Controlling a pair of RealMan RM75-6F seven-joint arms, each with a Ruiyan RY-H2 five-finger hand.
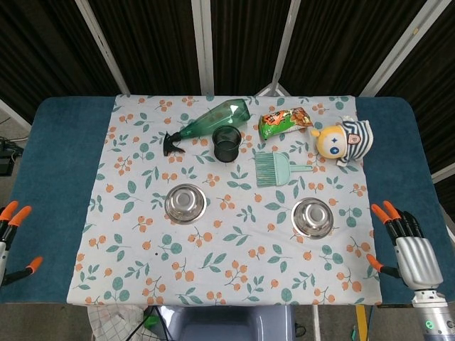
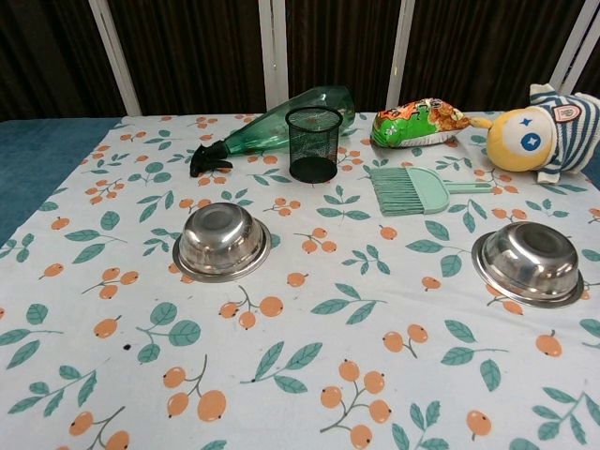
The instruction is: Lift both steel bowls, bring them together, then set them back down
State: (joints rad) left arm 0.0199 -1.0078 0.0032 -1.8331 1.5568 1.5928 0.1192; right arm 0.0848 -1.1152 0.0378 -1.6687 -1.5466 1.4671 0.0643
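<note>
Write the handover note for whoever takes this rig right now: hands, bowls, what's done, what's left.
Left hand: open, holding nothing, at the table's left edge, only partly in frame.
Right hand: open, holding nothing, off the cloth's right edge.
Left bowl and right bowl: both upside down on the floral cloth, well apart, untouched.
Done: nothing visible yet.
Left: grip each bowl, lift, bring together, set back down.
</note>
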